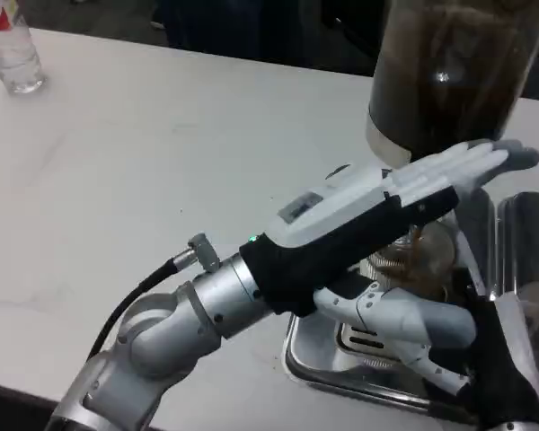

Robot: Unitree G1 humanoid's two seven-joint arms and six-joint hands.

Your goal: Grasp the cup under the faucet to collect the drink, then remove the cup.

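A clear cup [424,258] stands on the metal drip tray [310,357] under the dispenser's faucet, mostly hidden behind my left hand. A thin brown stream [417,236] runs down into it. My right hand [436,334] comes in from the lower right; its fingers [391,316] stretch up along the cup's right side and grip it low down. My left hand [404,193] reaches across above the cup, with its fingers [485,162] stretched out flat against the front of the dispenser at the faucet, which it covers. It holds nothing.
The tall drink dispenser [449,72], full of dark liquid, stands at the back right. A clear water bottle [13,56] is at the far left corner. A second metal tray [525,242] sits to the right.
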